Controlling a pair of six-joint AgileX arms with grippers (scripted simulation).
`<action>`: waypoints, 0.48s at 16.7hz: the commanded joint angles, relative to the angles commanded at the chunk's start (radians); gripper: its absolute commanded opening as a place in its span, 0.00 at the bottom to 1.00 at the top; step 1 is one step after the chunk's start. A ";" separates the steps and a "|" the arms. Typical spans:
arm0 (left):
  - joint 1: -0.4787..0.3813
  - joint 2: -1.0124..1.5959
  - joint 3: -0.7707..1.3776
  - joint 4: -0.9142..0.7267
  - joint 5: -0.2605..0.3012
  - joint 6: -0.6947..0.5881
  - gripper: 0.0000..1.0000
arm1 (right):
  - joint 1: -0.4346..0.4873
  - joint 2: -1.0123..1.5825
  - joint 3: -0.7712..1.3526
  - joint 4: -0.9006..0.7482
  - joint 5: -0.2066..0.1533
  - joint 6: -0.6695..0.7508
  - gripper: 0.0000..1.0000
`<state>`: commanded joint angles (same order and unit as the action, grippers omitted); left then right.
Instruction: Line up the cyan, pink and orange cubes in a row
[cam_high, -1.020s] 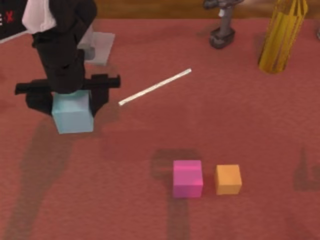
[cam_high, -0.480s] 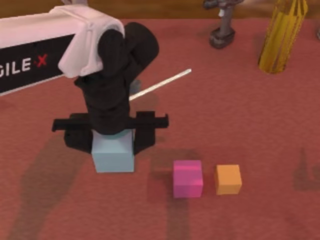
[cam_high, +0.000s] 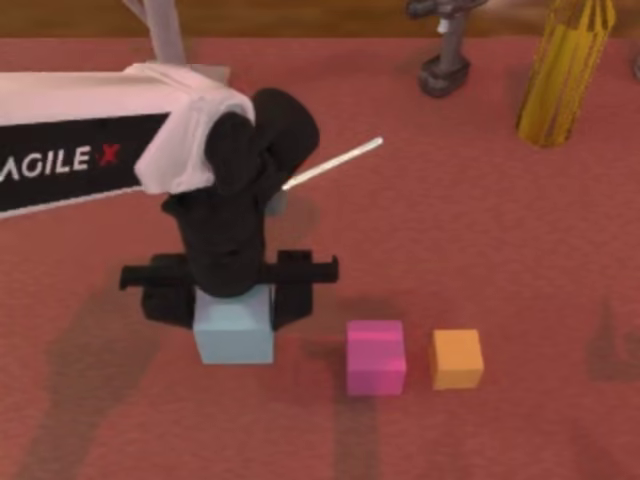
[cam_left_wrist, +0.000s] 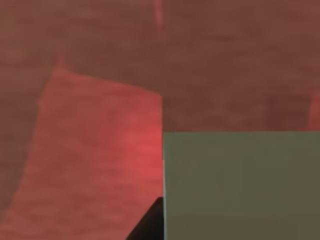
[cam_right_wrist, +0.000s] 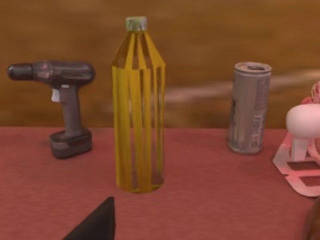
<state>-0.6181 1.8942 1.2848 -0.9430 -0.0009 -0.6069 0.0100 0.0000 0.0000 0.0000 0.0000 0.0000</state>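
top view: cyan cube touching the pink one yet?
No. A strip of bare table separates the cyan cube in the left gripper from the pink cube.

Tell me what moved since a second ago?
The left pincer, shut on the pale cyan matte cube, carried it from the table's far left toward the near middle, beside the hot-pink matte cube. The pink cube and the small orange matte cube stayed put.
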 joint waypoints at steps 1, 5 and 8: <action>0.000 0.012 -0.027 0.041 0.000 -0.001 0.00 | 0.000 0.000 0.000 0.000 0.000 0.000 1.00; -0.002 0.035 -0.074 0.102 0.000 -0.002 0.00 | 0.000 0.000 0.000 0.000 0.000 0.000 1.00; -0.002 0.035 -0.074 0.102 0.000 -0.002 0.08 | 0.000 0.000 0.000 0.000 0.000 0.000 1.00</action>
<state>-0.6199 1.9290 1.2110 -0.8413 -0.0011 -0.6093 0.0100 0.0000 0.0000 0.0000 0.0000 0.0000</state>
